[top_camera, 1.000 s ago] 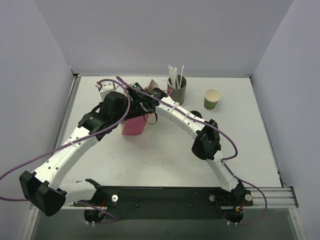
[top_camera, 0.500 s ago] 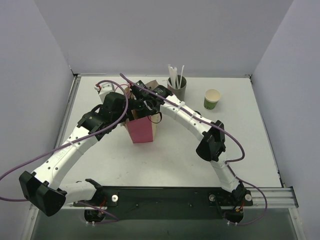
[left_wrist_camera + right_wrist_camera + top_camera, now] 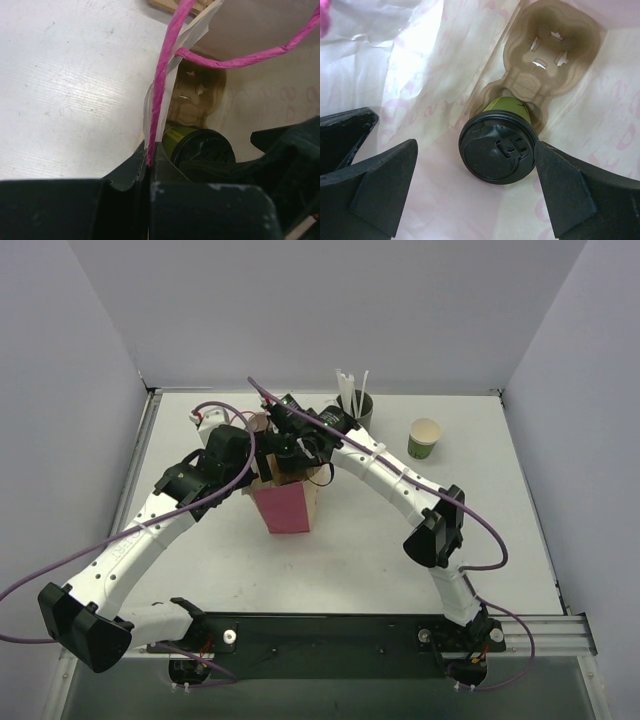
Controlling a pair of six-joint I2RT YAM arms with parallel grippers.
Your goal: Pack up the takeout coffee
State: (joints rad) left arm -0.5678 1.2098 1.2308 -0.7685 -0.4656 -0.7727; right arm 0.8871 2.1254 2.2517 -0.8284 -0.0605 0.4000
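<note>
I see right fingers (image 3: 385, 185) spread wide inside pink bag (image 3: 286, 510), flanking lidded green cup (image 3: 498, 150) seated in cardboard carrier (image 3: 555, 60), frame centre. My left fingers (image 3: 137, 172) pinch pink handle (image 3: 167, 65).

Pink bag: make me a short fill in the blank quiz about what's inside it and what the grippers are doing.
The green cup inside the pink bag wears a ____ lid.
The cardboard carrier has a second slot that is ____.
The left gripper is shut on the bag's pink ____.
The right gripper over the cup is ____.
Missing: black; empty; handle; open.
</note>
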